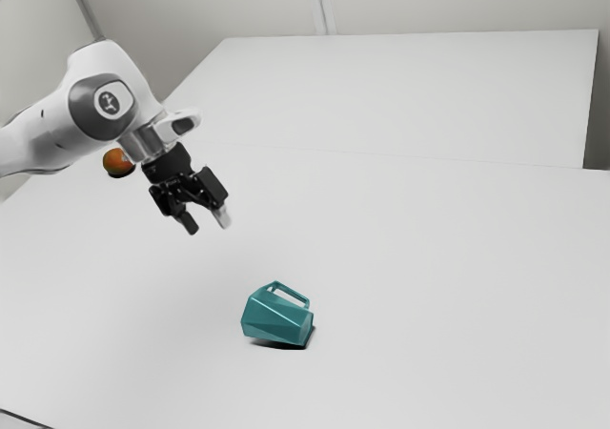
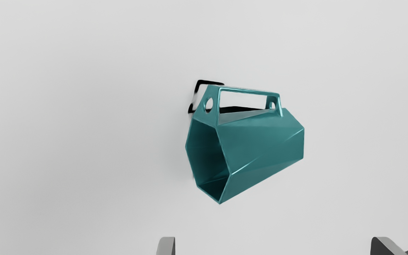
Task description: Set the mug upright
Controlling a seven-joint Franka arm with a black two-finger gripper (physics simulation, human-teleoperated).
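My gripper (image 1: pixel 207 223) hangs above the table in the exterior view, up and to that view's left of the mug. A faceted teal mug (image 1: pixel 276 316) lies on its side on the table, its handle on the upper side. In the wrist view the mug (image 2: pixel 260 148) shows its dark open mouth and its angular handle, with clear space between it and the fingertips. The gripper (image 2: pixel 273 246) is open, its two fingers wide apart with nothing between them.
An orange fruit (image 1: pixel 118 163) sits on the white table (image 1: pixel 429 257), behind the hand at the exterior view's left. A dark cable (image 1: pixel 24 418) crosses the lower left corner of that view.
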